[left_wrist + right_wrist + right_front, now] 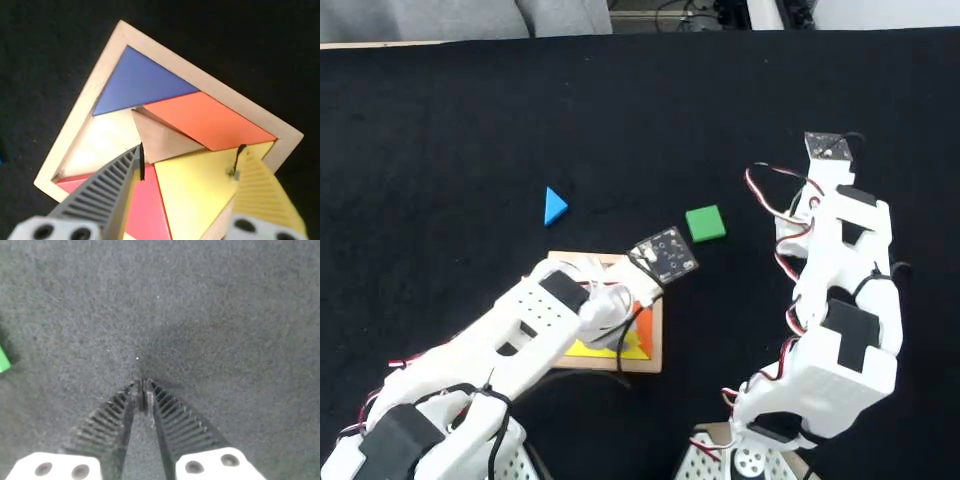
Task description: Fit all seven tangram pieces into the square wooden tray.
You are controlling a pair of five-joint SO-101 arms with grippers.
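The square wooden tray (165, 55) lies under my left gripper (191, 160), which hangs open just above it with nothing between its fingers. Inside the tray sit a dark blue triangle (140, 82), an orange parallelogram (210, 120), a yellow triangle (195, 195) and a red piece (145, 210); a patch of bare tray floor (100, 142) lies between them. In the high view the left arm (550, 320) covers most of the tray (657, 345). A light blue triangle (555, 205) and a green square (705, 222) lie loose on the cloth beyond the tray. My right gripper (145, 390) is shut and empty over bare cloth.
The black cloth (470, 130) covers the whole table. The right arm (840, 230) stands to the right of the green square, whose edge (2, 360) shows in the right wrist view. Open cloth stretches across the far half of the table.
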